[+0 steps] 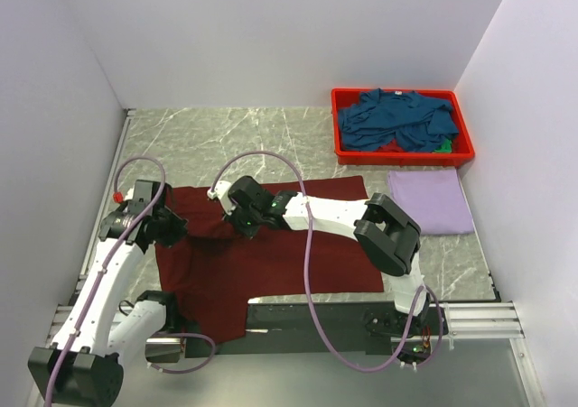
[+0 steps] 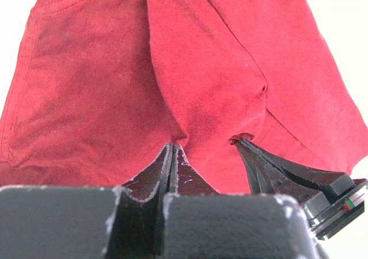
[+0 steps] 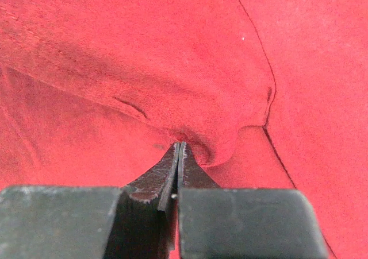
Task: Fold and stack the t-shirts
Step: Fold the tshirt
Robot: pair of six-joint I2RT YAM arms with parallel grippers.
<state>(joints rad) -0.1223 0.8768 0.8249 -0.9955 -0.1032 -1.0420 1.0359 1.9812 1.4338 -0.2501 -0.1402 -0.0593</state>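
Closest to each wrist camera are the black fingers. The left gripper point(image 2: 172, 148) is pressed closed on a raised pleat of the maroon t-shirt point(image 1: 271, 263). The right gripper point(image 3: 179, 145) is likewise clamped on a puckered fold of the same cloth.

Container: the red plastic bin point(image 1: 336, 132), far right, holds a crumpled heap of teal-blue t-shirts point(image 1: 397, 118), with a green scrap point(image 1: 442, 145) at its near right corner.

On the grey marbled table point(image 1: 199, 136), the maroon t-shirt lies spread left of centre, with both arms reaching over it. Right of it, just near of the bin, rests the lavender t-shirt point(image 1: 429, 199), folded to a flat rectangle.

In the left wrist view, a second black part point(image 2: 287, 178) at right may be the other arm's claw; this is unclear.
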